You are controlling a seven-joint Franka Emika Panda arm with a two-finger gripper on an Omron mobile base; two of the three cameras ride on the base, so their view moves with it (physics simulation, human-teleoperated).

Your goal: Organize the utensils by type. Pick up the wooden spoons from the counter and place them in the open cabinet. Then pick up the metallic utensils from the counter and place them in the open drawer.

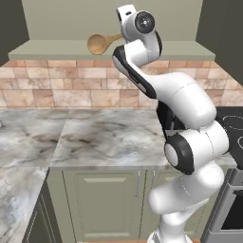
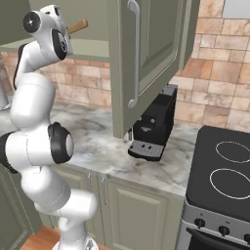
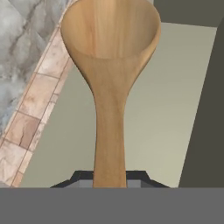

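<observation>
My gripper point(image 3: 109, 178) is shut on the handle of a large light-tan wooden spoon point(image 3: 109, 65). The arm is raised to the open cabinet, whose flat shelf point(image 1: 52, 49) lies just under the spoon. In the left base view the spoon's bowl point(image 1: 98, 43) hovers over the shelf, left of the wrist. The handle end point(image 2: 78, 26) sticks out past the hand in the right base view. Below lies the marble counter point(image 1: 95, 137). The metallic utensils and the drawer are out of view.
The cabinet's open door point(image 2: 146, 53) hangs out over the counter to the arm's right. A black coffee machine point(image 2: 154, 129) stands under it. A stove point(image 2: 229, 171) adjoins the counter on the right. Tiled backsplash point(image 1: 47, 90) runs behind.
</observation>
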